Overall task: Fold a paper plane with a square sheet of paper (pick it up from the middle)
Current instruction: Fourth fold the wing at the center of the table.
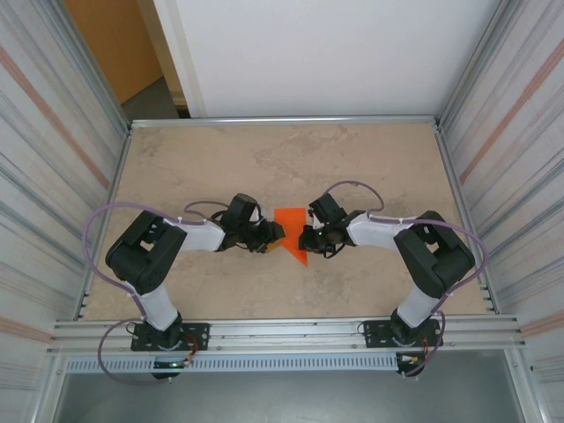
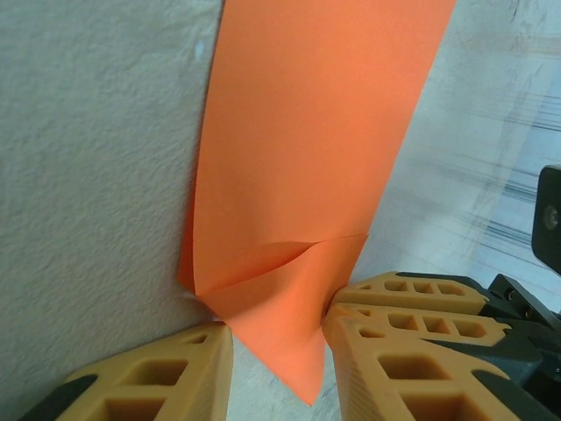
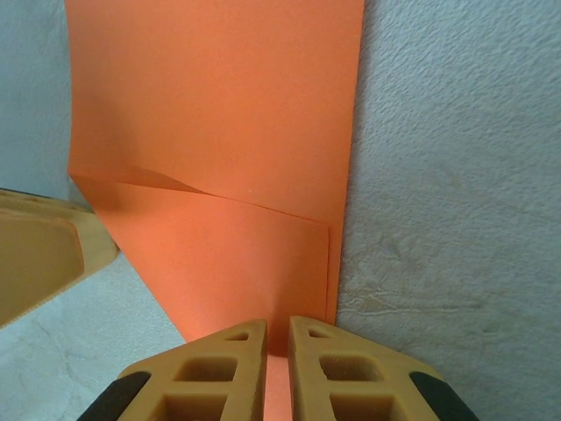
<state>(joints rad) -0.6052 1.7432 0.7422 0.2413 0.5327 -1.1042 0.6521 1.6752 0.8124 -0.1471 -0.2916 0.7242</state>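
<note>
The orange sheet of paper [image 1: 290, 226] lies mid-table, partly folded, with a diagonal flap that gives it a pointed near end. In the left wrist view the paper [image 2: 307, 149] shows that creased flap, and its point hangs between the spread fingers of my left gripper [image 2: 276, 344], which is open. My right gripper [image 3: 278, 329] is shut on the paper [image 3: 219, 132] at the flap's edge, with orange showing in the thin slit between its fingers. From above, the left gripper [image 1: 264, 236] and right gripper [image 1: 309, 238] face each other across the sheet.
Beige stone-patterned table [image 1: 282, 159] with a metal rim, with ribbed walls to the left and right and a white panel behind it. Both arms [image 1: 167, 247] [image 1: 414, 242] reach inward from the near edge. The right gripper's fingers [image 2: 412, 294] crowd the left gripper's right finger.
</note>
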